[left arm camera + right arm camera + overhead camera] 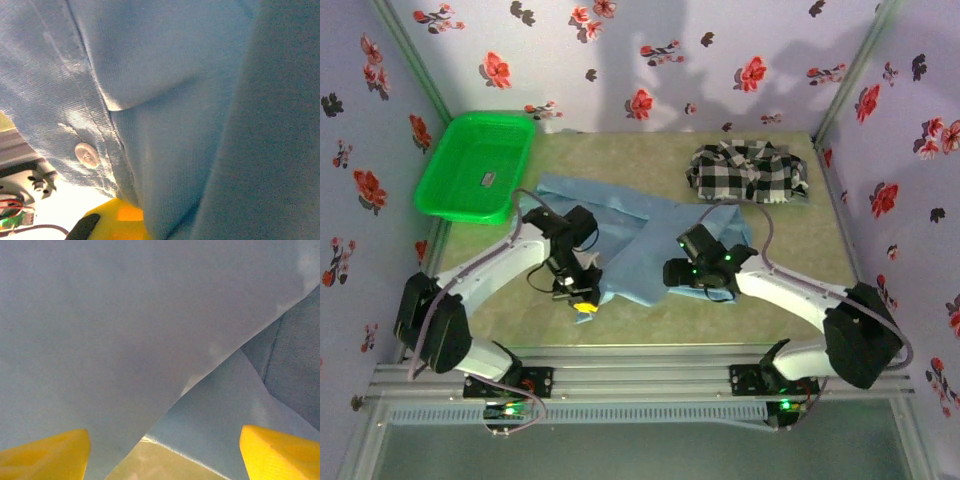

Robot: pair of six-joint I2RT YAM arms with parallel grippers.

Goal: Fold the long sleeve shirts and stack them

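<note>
The light blue shirt (645, 238) lies spread and partly folded across the middle of the table. Its buttoned front edge (85, 155) hangs close before the left wrist camera. My left gripper (584, 304) is at the shirt's near left edge, shut on that cloth, with one yellow finger (112, 222) showing beside the fold. My right gripper (671, 272) hovers over the shirt's near edge, open. Its yellow fingertips (45, 455) stand wide apart, with a cloth edge and bare table between them. The black-and-white checked shirt (748, 170) lies bunched at the back right.
A green plastic basket (475, 165) sits tilted at the back left corner. Flowered walls close in the table (620, 150) on three sides. An aluminium rail (640, 375) carrying both arm bases runs along the near edge.
</note>
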